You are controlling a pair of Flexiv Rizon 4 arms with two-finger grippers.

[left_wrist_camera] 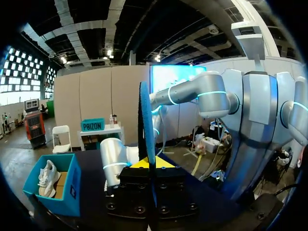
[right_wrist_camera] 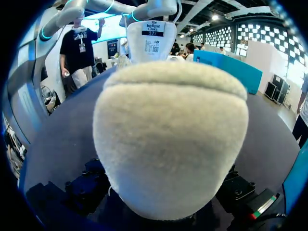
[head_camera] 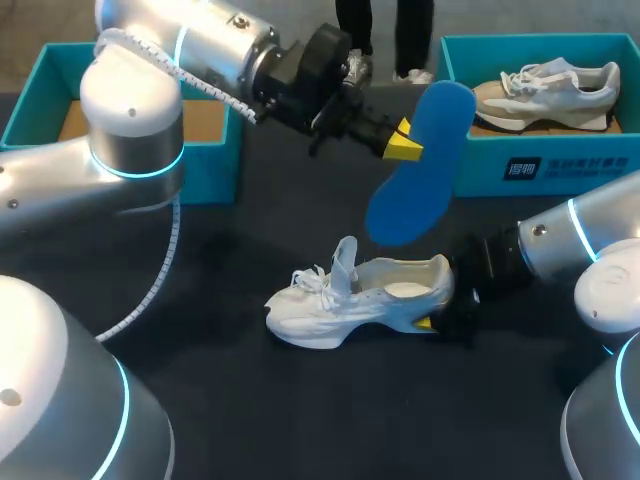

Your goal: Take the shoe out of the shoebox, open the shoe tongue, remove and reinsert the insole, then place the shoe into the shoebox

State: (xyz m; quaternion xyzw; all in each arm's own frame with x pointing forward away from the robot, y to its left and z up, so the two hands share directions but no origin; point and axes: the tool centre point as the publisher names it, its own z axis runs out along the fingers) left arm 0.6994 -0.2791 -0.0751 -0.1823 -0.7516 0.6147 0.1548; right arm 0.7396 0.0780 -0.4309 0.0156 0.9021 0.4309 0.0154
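Observation:
A white shoe [head_camera: 340, 300] stands on the dark table, its tongue [head_camera: 345, 262] pulled upright. My right gripper [head_camera: 440, 318] is at the shoe's heel, with one yellow tip against the heel's near side. In the right wrist view the heel [right_wrist_camera: 168, 139] fills the space between the fingers and hides their tips. Above the shoe, my left gripper [head_camera: 404, 142] is shut on a blue insole [head_camera: 420, 165] held in the air. The left wrist view shows the insole [left_wrist_camera: 146, 125] edge-on, pinched between the yellow tips of the left gripper [left_wrist_camera: 153, 162].
A teal shoebox [head_camera: 540, 165] at the back right holds a second, grey-white shoe [head_camera: 545, 90]. Another teal box [head_camera: 215, 160] sits at the back left, behind my left arm. Dark table lies bare in front of the shoe.

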